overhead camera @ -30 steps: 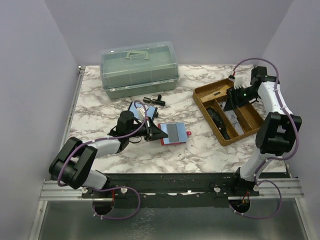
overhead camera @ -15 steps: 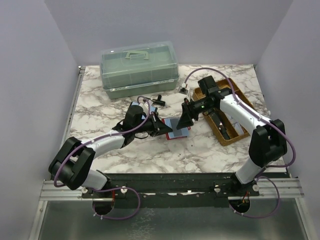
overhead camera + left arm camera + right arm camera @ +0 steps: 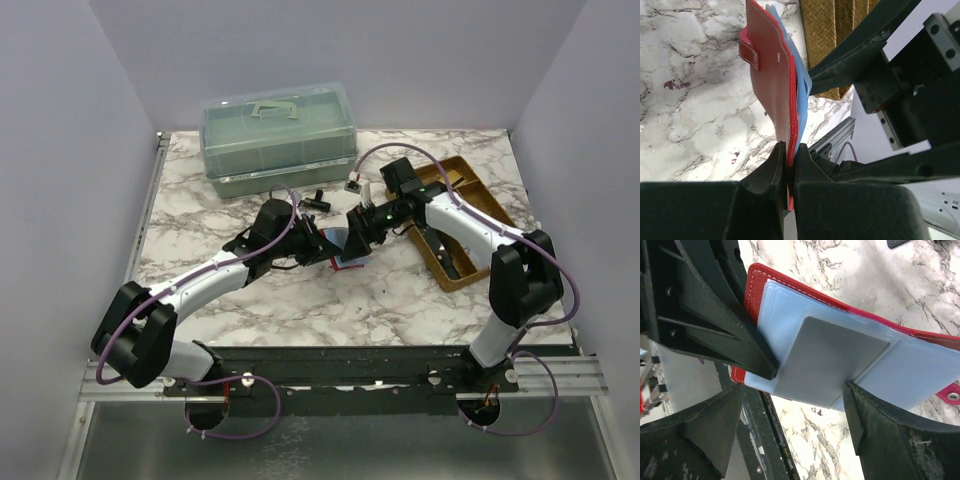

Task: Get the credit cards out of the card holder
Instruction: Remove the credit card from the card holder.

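Observation:
The red card holder point(image 3: 349, 257) hangs tilted above the marble, one edge pinched in my left gripper point(image 3: 326, 250). In the left wrist view its red cover point(image 3: 771, 75) rises edge-on from my shut left gripper point(image 3: 788, 150), blue panels behind it. The right wrist view shows the card holder's point(image 3: 758, 281) blue inside and a grey credit card point(image 3: 832, 357) sticking partly out of a pocket. My right gripper point(image 3: 795, 390) is open, its fingers either side of the card's free end and not touching it. In the top view the right gripper point(image 3: 358, 234) sits right at the holder.
A green-grey plastic toolbox point(image 3: 278, 135) stands at the back left. A woven brown tray point(image 3: 478, 205) with compartments lies at the right, under the right arm. A small black part point(image 3: 316, 198) lies between the toolbox and the grippers.
My right arm has swung from the tray over to the card holder, its jaws widening. My left gripper has lifted the holder off the table and tilted it toward the right gripper.

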Robot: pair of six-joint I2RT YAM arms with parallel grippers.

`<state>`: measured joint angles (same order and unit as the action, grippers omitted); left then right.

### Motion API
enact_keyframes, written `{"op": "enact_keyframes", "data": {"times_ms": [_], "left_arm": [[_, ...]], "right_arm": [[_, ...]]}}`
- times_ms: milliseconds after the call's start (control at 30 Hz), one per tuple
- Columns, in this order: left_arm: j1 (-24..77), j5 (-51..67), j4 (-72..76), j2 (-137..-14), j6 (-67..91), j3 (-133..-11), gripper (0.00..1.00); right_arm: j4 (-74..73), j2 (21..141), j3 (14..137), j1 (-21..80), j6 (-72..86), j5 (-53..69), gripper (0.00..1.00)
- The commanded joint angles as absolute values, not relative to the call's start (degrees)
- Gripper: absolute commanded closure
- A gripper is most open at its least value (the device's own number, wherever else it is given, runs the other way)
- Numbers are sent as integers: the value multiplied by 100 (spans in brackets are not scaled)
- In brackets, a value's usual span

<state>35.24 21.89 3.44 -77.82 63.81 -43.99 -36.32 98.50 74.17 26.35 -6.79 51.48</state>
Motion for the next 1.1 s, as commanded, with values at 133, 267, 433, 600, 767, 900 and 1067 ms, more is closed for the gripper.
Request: {"op": "enact_keyframes", "data": {"times_ms": [133, 267, 433, 600, 767, 900, 1067], "left_arm": [[3560, 2143, 9, -7869, 6491, -4856, 100], [3564, 2233, 9, -7872, 6429, -4857, 100], [3555, 2293, 9, -7766, 6325, -4687, 100], [3501, 2337, 9, -7570, 6291, -4490, 100], [3455, 2394, 9, -7472, 6269, -4388, 100], [3454, 2461, 13, -7455, 6252, -4392, 100], [3454, 2568, 18, -7466, 6223, -4387, 100]], "right_arm": [[-3595, 10100, 7609, 3059, -729, 3855, 12], [-3599, 10134, 7618, 3070, -658, 3661, 17], [-3493, 10028, 7459, 3073, -521, 3865, 21], [-3468, 10008, 7391, 3066, -488, 4002, 28], [-3446, 9979, 7381, 3042, -370, 4746, 17], [-3387, 10090, 7382, 2949, -192, 4976, 16], [-3306, 10198, 7416, 2728, -16, 5479, 16]]}}
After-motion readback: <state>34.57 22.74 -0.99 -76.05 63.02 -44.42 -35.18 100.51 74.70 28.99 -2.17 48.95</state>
